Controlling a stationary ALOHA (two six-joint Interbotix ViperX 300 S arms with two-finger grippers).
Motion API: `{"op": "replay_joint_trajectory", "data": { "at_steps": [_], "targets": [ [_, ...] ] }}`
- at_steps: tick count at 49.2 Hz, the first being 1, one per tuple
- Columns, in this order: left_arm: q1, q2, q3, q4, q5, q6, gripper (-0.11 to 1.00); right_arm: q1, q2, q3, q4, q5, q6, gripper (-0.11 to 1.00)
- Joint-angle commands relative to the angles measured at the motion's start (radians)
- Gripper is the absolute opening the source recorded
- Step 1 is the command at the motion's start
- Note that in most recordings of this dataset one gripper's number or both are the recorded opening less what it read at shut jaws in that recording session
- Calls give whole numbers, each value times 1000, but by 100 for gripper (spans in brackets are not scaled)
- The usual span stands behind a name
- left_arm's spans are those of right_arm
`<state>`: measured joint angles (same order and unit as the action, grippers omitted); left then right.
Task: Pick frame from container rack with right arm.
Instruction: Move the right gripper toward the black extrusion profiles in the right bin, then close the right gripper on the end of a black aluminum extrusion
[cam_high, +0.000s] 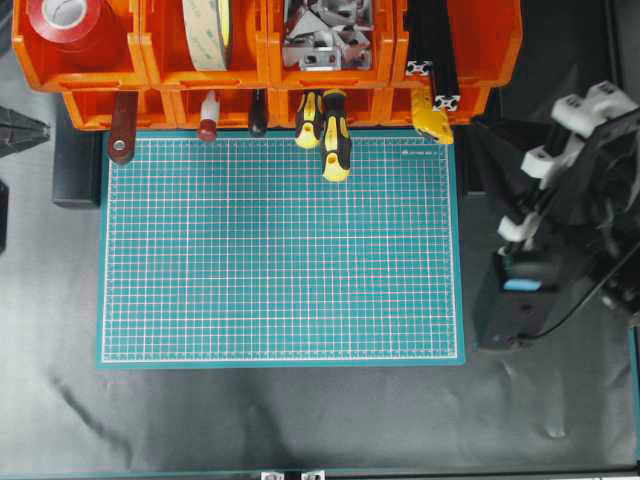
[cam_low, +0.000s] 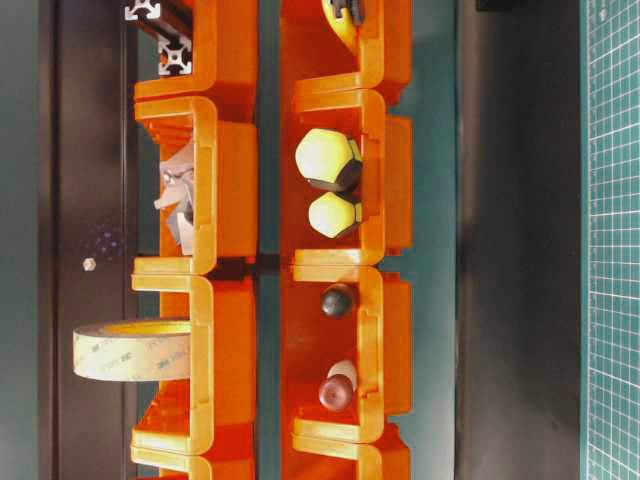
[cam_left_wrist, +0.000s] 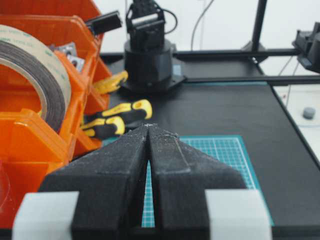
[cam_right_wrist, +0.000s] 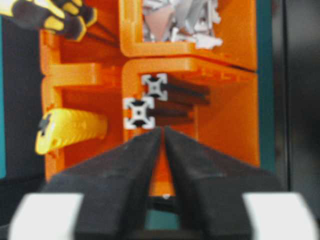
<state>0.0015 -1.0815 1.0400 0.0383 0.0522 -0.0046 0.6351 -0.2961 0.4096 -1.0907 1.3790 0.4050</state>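
The frames (cam_right_wrist: 146, 102) are two black grooved bars with silvery square ends, sitting side by side in the far right upper bin of the orange rack (cam_high: 260, 60), ends poking out the open front. From the right wrist view, the right gripper (cam_right_wrist: 163, 131) is aimed straight at them, fingers (cam_right_wrist: 131, 160) nearly together with only a thin slit between the tips, holding nothing and just short of the bar ends. A yellow knife (cam_right_wrist: 70, 131) lies in the bin next door, and the yellow-and-black screwdrivers (cam_high: 328, 130) hang out over the green mat (cam_high: 280, 250). The right arm (cam_high: 560, 230) sits off to the right of the mat on the black surface (cam_high: 300, 420). The left gripper (cam_left_wrist: 148, 129) has its fingers pressed together, empty, parked beside the tape roll (cam_left_wrist: 35, 70).
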Motion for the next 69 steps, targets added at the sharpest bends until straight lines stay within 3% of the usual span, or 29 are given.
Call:
{"op": "replay_joint_trajectory", "data": {
  "at_steps": [1, 10, 14, 30, 45, 57, 65, 69],
  "targets": [
    [2, 12, -25, 3, -5, 0, 0, 3, 5, -6, -9, 5, 6, 23],
    [2, 12, -23, 3, -5, 0, 0, 2, 17, 21, -17, 3, 17, 72],
    [2, 12, -23, 3, -5, 0, 0, -2, 20, 38, -31, 3, 18, 82],
    [0, 12, -23, 3, -5, 0, 0, -58, 28, 75, -104, -32, 74, 79],
    [0, 8, -23, 3, -5, 0, 0, -133, 31, 132, -107, -115, 124, 79],
    [0, 6, -23, 3, 6, 0, 0, -141, 38, 135, -114, -127, 141, 78],
    [0, 6, -21, 3, 6, 0, 0, -143, 51, 135, -114, -127, 163, 72],
    [0, 6, -21, 3, 6, 0, 0, -141, 52, 135, -114, -126, 164, 64]
  ]
}}
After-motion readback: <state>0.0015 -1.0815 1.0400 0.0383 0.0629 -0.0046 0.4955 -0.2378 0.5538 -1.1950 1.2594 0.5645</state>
